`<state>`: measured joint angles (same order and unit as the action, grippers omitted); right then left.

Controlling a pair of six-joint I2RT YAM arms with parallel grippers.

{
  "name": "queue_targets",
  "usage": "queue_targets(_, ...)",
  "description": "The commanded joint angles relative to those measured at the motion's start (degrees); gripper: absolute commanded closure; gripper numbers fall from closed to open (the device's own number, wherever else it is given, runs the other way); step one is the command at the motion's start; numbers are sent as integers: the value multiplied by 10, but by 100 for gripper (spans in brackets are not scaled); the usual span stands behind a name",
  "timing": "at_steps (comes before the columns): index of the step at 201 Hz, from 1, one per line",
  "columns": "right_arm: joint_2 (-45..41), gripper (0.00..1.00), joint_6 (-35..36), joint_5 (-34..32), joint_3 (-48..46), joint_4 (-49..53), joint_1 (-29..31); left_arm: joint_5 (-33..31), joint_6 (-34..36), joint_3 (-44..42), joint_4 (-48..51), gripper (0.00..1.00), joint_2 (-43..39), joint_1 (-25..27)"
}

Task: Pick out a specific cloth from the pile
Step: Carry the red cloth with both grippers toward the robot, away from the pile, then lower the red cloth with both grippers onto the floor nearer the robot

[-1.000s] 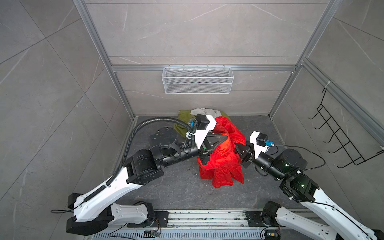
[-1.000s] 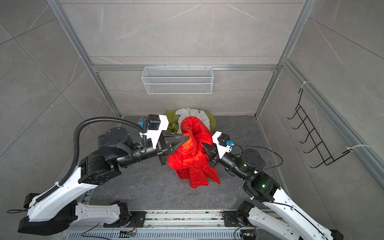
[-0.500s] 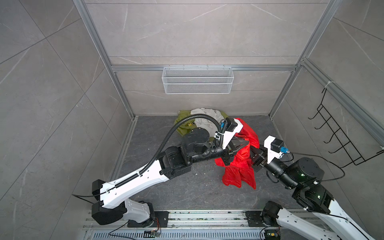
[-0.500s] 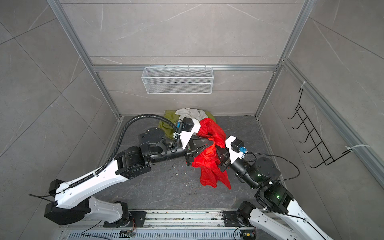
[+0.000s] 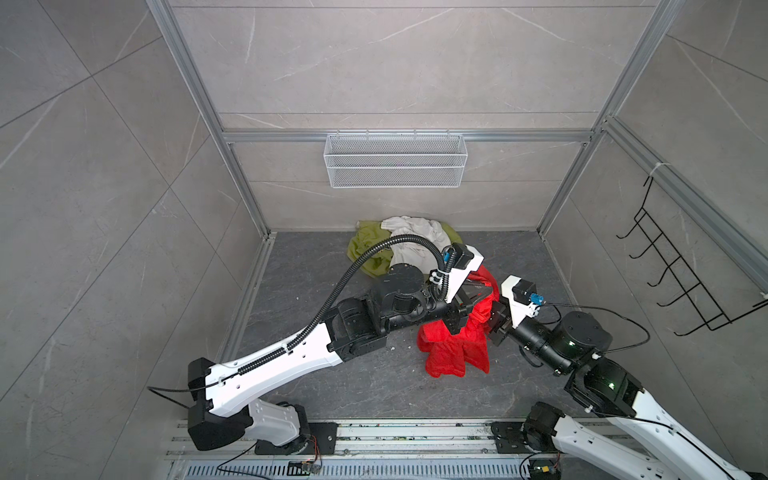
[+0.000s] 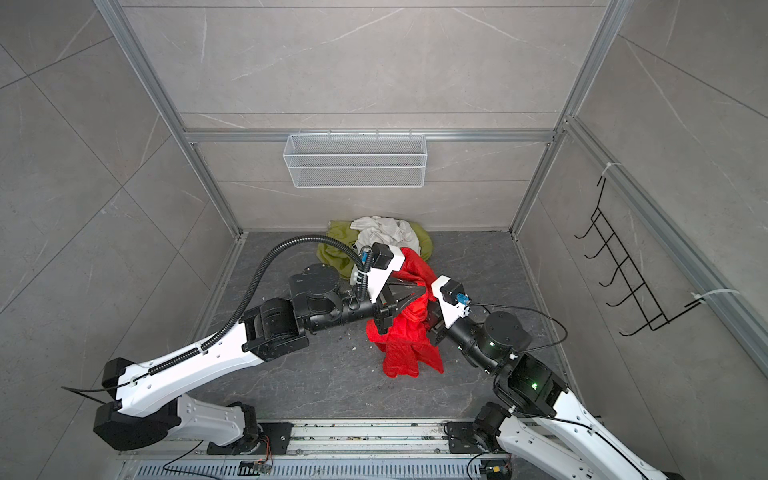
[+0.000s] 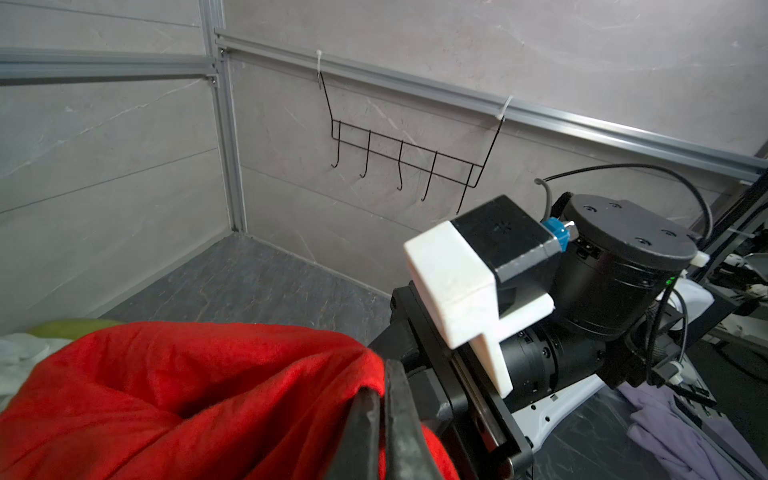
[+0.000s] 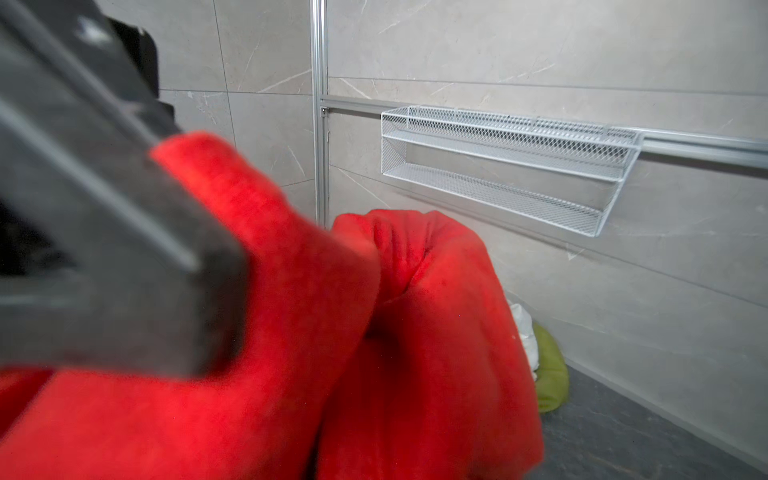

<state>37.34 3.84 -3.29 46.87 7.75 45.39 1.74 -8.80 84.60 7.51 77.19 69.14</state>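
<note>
The red cloth (image 5: 455, 351) (image 6: 401, 345) hangs lifted off the floor, to the front right of the pile. What stays of the pile against the back wall is an olive-green cloth (image 5: 368, 253) and a white cloth (image 5: 415, 241). My left gripper (image 5: 484, 297) (image 7: 382, 388) is shut on a fold at the cloth's top (image 7: 187, 395). My right gripper (image 6: 430, 320) presses into the same bunch from the right. Red fabric (image 8: 374, 353) covers its fingers in the right wrist view, and it looks shut on the cloth. The two grippers are almost touching.
A white mesh basket (image 5: 395, 160) (image 8: 498, 166) hangs on the back wall. A black hook rack (image 5: 681, 282) (image 7: 407, 158) hangs on the right wall. The left arm's black hose (image 5: 357, 266) arches over the green cloth. A lilac cloth (image 7: 673, 424) lies beyond the right arm.
Both grippers have carried the red cloth to the right, away from the pile, and the left arm has stretched out. In the last half second they moved lower.
</note>
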Motion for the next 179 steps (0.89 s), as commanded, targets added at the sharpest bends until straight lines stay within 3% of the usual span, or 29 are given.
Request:
queue_targets(1, 12, 100, -30, 18, -20, -48, 3, -29, -8, -15, -25, 100, -30, 2)
queue_targets(96, 27, 100, -85, 25, -105, -105, 2, -63, -52, -124, -2, 100, -68, -19)
queue_targets(179, 21, 100, -116, 15, -154, -120, 2, -73, -37, -184, 19, 100, -69, -27)
